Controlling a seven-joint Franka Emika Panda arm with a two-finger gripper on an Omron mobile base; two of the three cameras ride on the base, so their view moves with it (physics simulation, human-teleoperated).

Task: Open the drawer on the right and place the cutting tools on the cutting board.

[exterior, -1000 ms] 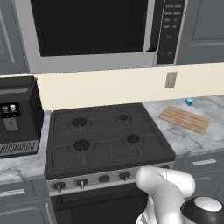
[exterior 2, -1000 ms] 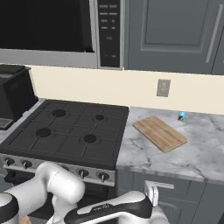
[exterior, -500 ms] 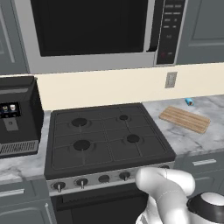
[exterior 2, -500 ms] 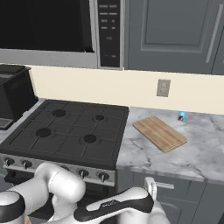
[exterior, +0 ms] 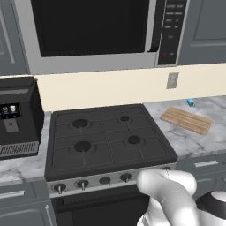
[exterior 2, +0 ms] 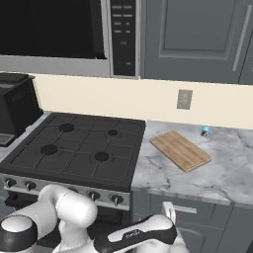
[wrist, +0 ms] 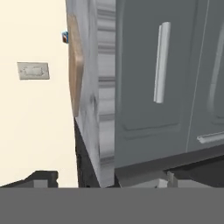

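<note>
Pincer [wrist: 162, 178] near closed drawer [wrist: 151, 87] front

Closed drawer [exterior 2: 184, 209], bare cutting board [exterior 2: 180, 150]

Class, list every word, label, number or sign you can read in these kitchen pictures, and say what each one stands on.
No text can be read anywhere.
Microwave control panel: rows of pale button marks, too small to read.
Robot arm: a small pale mark on the dark link, too blurred to read.
Coffee machine: tiny screen icons, not legible.
Cutting board and drawer: no markings.
</note>
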